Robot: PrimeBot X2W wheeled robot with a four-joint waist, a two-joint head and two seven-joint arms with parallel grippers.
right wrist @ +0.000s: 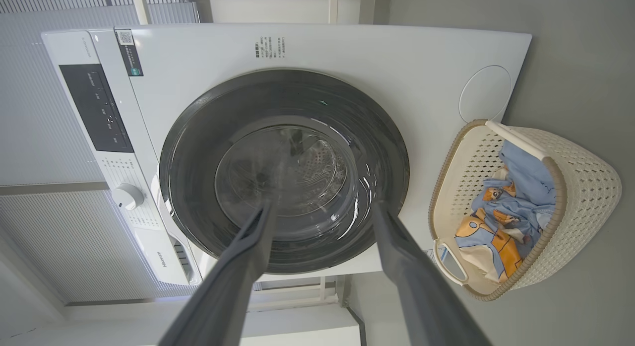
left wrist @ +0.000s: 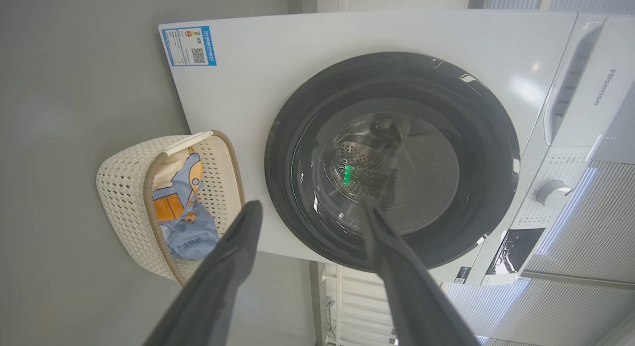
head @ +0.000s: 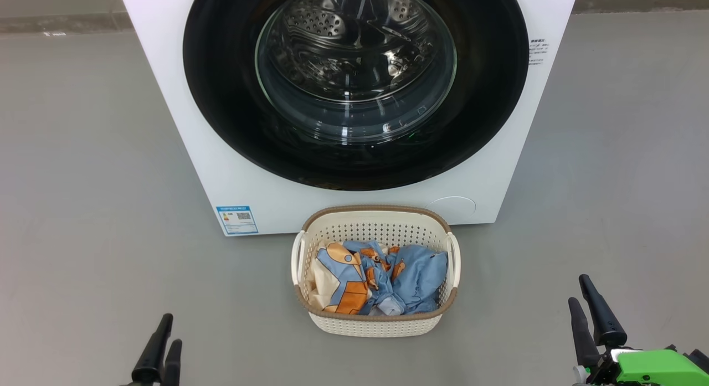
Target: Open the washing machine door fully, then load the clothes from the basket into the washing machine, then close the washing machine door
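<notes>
The white washing machine (head: 232, 170) stands ahead, its round black-rimmed door (head: 221, 98) shut against the front, steel drum visible through the glass. Before it on the floor sits the cream basket (head: 376, 322) holding blue, cream and orange clothes (head: 376, 283). My left gripper (head: 162, 344) is open at the lower left, well short of the basket. My right gripper (head: 588, 311) is open at the lower right, also apart from it. Both wrist views look at the door (left wrist: 297, 112) (right wrist: 198, 122) and basket (left wrist: 124, 187) (right wrist: 590, 187) between spread, empty fingers (left wrist: 233, 251) (right wrist: 248, 251).
Grey floor (head: 83, 209) spreads on both sides of the machine and basket. A blue label sticker (head: 237, 220) is on the machine's lower left. The control panel with a dial (right wrist: 126, 196) lies along the machine's top. White blinds (right wrist: 44, 127) stand behind.
</notes>
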